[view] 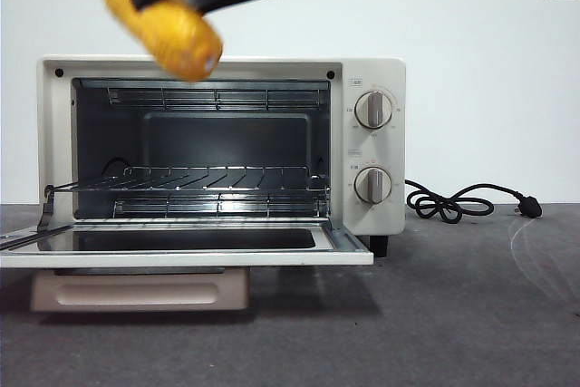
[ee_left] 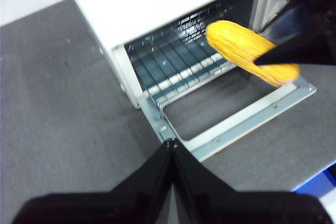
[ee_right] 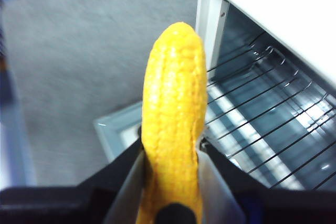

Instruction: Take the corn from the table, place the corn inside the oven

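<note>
The right gripper [ee_right: 170, 182] is clamped on the corn [view: 163, 29], holding it in the air above the oven's [view: 222, 147] top front edge, tilted, over the open door [view: 186, 246]. The door lies flat, level with the table [view: 453, 314]. Inside the oven a wire rack [view: 199, 178] sits bare, with a second grille near the top. Two knobs [view: 373, 147] sit on the oven's right panel, and a black cord [view: 462, 201] lies coiled beside it. The left gripper [ee_left: 171, 145] hangs near the door's corner, jaws pressed together, holding nothing.
</note>
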Controlling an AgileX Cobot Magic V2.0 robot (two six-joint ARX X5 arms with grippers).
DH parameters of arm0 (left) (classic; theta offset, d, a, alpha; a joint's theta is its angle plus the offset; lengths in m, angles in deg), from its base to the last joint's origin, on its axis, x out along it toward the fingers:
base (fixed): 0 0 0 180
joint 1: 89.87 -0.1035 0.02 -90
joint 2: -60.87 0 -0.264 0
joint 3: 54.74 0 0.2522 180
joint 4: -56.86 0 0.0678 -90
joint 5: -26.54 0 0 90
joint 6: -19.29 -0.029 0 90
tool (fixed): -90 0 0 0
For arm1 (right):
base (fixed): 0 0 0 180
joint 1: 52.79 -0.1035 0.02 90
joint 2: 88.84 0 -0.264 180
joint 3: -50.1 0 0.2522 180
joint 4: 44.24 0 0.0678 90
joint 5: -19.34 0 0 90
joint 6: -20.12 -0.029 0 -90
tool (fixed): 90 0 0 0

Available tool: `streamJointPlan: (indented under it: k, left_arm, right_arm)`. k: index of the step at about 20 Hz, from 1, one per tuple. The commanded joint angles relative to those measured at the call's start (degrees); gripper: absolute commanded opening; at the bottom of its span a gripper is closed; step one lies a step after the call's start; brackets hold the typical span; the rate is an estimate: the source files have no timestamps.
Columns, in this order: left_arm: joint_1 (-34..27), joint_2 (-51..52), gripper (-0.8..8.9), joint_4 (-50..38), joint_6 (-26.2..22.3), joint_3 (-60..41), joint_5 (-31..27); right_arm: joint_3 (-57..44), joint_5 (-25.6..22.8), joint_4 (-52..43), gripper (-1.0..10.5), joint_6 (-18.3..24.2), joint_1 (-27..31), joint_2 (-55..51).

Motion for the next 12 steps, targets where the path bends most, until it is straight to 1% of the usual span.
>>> streamJointPlan:
  k: [1,2,9,12]
  left_arm:
    - [-0.2,3.3,-0.07,0.2,2.4,-2.8,-0.3]
    - [-0.2,4.5,-0.07,0.3,2.8,-3.9,-0.3]
    - [-0.2,8.7,-0.07,0.8,4.9,-5.6,-0.3]
    - [-0.2,9.0,-0.07,0.8,5.0,-5.6,-0.3]
  right_arm:
    - [2.0,-3.9,-0.7,-0.1,9.4,-1.0,3.6]
    - [2.9,-6.0,-0.7,-0.1,11.7,-1.3,5.1]
    - [8.7,-16.5,-0.8,-0.1,23.5,-1.2,14.1]
    - [10.9,-23.1,-3.0,-0.1,31.7,-0.9,19.1]
